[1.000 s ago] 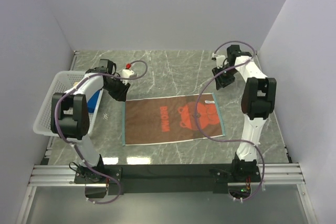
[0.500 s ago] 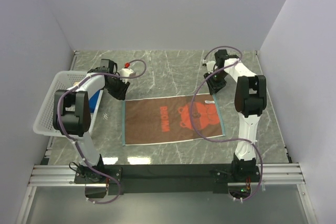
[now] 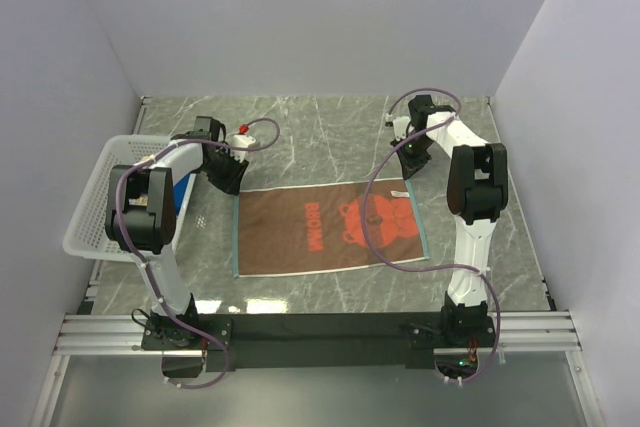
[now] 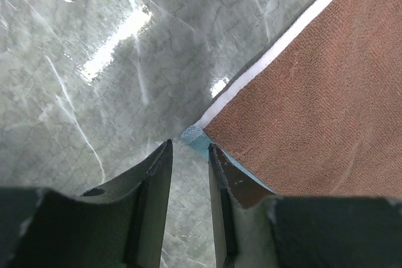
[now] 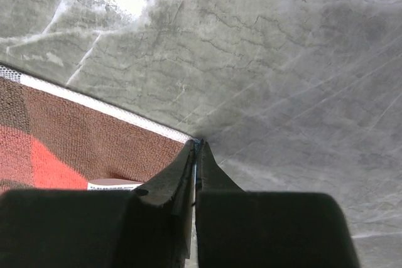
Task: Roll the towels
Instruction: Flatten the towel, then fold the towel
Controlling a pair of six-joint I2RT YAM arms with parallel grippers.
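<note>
A brown towel (image 3: pixel 325 227) with an orange-red print and teal and white edging lies flat in the middle of the table. My left gripper (image 3: pixel 228 179) hovers low at its far left corner. In the left wrist view the jaws (image 4: pixel 188 147) stand a little apart with only bare table between them, and the teal corner (image 4: pixel 193 136) lies just past the fingertips. My right gripper (image 3: pixel 408 162) is at the far right corner. The right wrist view shows it (image 5: pixel 197 145) shut, with a thin edge of the towel (image 5: pixel 94 149) pinched between the fingers. A blue towel (image 3: pixel 183 197) lies in the basket.
A white lattice basket (image 3: pixel 95 217) stands at the table's left edge, beside the left arm. Grey walls close in the back and both sides. A purple cable loops from the right arm over the towel's right part (image 3: pixel 385 237).
My right gripper moved left and down to the towel's far right corner and closed on it. The left gripper shifted slightly toward the far left corner and stays a little apart.
</note>
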